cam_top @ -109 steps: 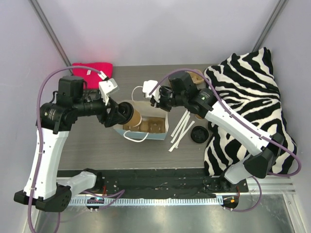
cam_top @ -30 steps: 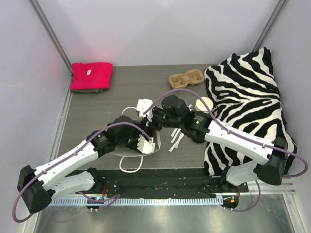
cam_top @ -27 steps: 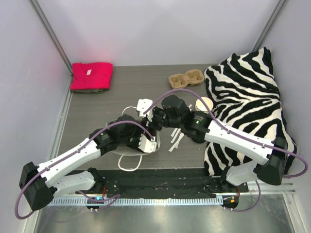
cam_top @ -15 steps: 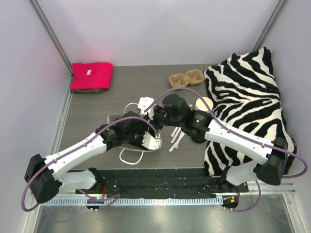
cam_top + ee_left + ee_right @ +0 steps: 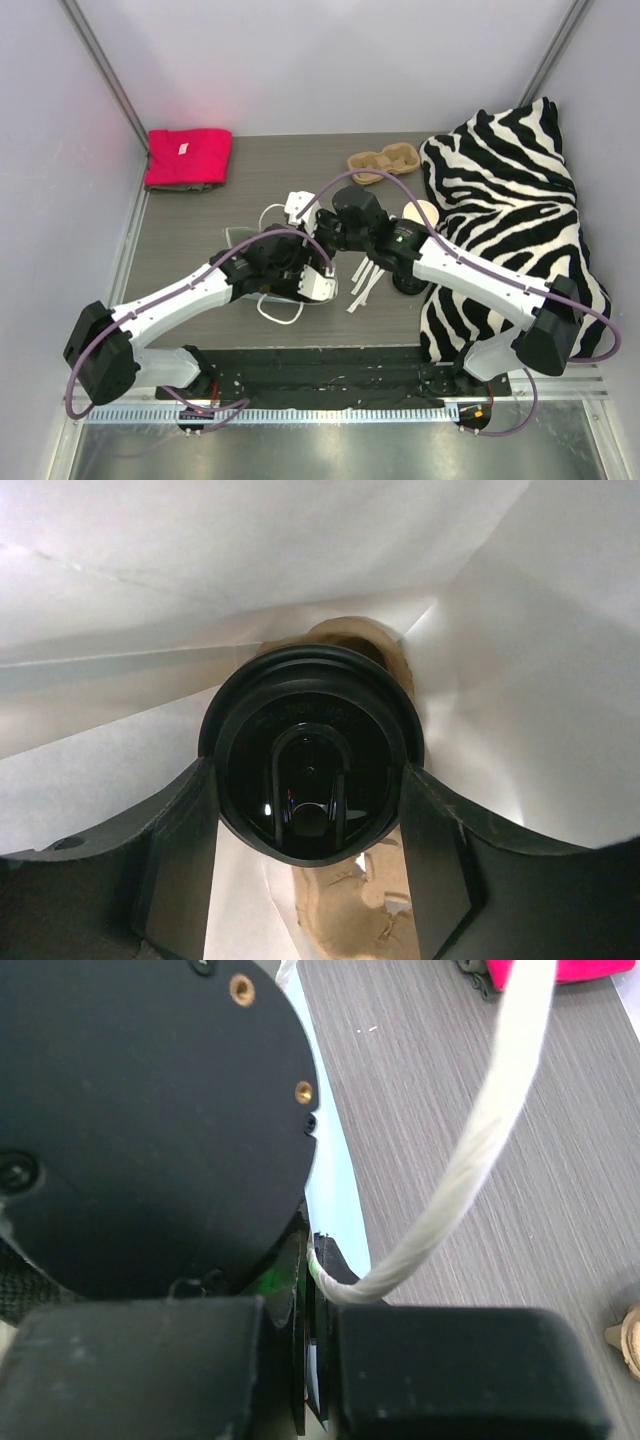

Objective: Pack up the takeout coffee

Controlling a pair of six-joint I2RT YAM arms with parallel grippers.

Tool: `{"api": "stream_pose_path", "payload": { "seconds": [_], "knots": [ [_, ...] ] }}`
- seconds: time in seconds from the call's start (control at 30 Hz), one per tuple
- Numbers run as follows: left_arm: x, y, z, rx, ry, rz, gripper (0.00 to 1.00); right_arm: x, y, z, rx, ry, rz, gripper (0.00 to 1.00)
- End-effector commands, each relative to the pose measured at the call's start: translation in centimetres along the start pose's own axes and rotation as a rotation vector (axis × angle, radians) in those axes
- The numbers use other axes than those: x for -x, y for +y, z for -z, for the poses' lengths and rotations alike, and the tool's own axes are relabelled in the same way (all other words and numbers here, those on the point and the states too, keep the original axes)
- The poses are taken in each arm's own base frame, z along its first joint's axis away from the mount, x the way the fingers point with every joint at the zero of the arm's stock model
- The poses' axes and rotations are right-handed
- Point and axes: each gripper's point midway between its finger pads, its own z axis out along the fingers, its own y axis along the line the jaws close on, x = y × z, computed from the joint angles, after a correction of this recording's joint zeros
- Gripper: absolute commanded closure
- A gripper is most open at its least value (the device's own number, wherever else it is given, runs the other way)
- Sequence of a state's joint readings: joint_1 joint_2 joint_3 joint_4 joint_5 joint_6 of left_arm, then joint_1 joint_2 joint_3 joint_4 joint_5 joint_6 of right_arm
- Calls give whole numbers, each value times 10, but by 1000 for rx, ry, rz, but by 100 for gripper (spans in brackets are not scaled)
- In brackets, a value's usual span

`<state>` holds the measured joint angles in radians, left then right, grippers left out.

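Holding the small tan paper cup with round black lid (image 5: 310, 730) inside the light blue paper bag (image 5: 338, 1185) in the left claw (image 5: 308, 780), pinching the bag's rim with the right claw (image 5: 318, 1360). Nearly packed — just needs releasing.

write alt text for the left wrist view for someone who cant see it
The round black lid of the takeout coffee fills the centre, held between the two dark fingers of the left gripper. White inner walls of the paper bag surround it, with brown moulded pulp showing below.
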<state>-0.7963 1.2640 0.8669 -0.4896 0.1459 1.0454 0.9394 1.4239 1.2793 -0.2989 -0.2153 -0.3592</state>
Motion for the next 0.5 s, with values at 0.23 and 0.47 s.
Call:
{"api": "stream_pose_path", "payload": {
  "seconds": [0.23, 0.47],
  "knots": [
    [-30, -38, 10, -155, 87, 157, 36, 48, -12, 8, 15, -136, 41, 99],
    [-9, -11, 36, -41, 15, 189, 22, 45, -16, 12, 12, -116, 56, 99]
  ]
}}
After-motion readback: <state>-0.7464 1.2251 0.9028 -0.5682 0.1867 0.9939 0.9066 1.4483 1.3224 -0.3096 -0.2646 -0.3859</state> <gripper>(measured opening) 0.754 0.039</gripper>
